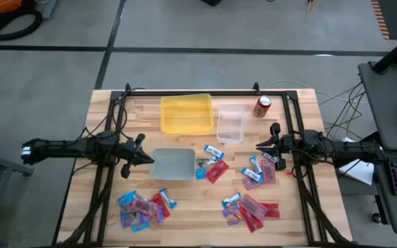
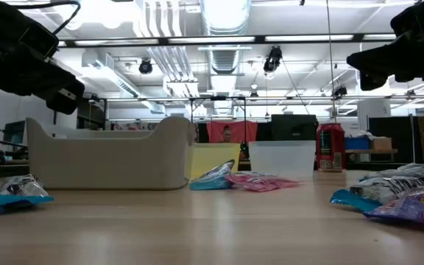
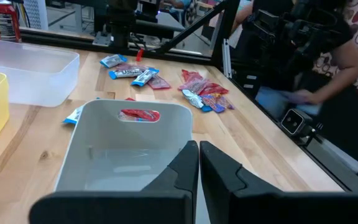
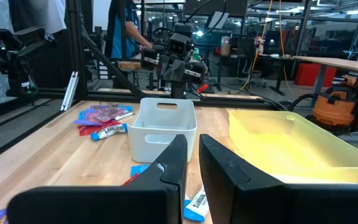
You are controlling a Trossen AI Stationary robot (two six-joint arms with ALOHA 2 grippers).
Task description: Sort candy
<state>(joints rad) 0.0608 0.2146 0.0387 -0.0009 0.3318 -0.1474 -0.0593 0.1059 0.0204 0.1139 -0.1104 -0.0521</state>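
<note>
Since all three bins look empty from my seat, I judge the sorting has not begun. Starting at the left, my left gripper (image 1: 143, 158) hangs above the tabletop (image 1: 198, 213) at the left edge of the grey bin (image 1: 174, 164), its jaws fully closed with no gap between them and nothing held. Near that arm, at the tabletop's near left, lies one heap of candy (image 1: 142, 208): red, blue and purple packets piled together. The grey bin shows a bare floor in the left wrist view. Behind it, farther from me, the yellow bin (image 1: 186, 114) is bare as well, and just to its right the clear bin (image 1: 229, 125) holds nothing that I can see. Between the grey bin and the right arm a few loose pieces lie scattered, a blue mini bar (image 1: 214, 151) and a red packet (image 1: 217, 170) among them. A second heap (image 1: 250, 209) sits at the near right. More packets (image 1: 260, 171) lie just beside my right gripper (image 1: 260, 145), which hovers to the right of the clear bin, jaws narrow and empty. A red soda can (image 1: 262, 106) stands at the far right, beyond the clear bin.

By my reckoning every piece remains to be picked and dropped by kind.
</note>
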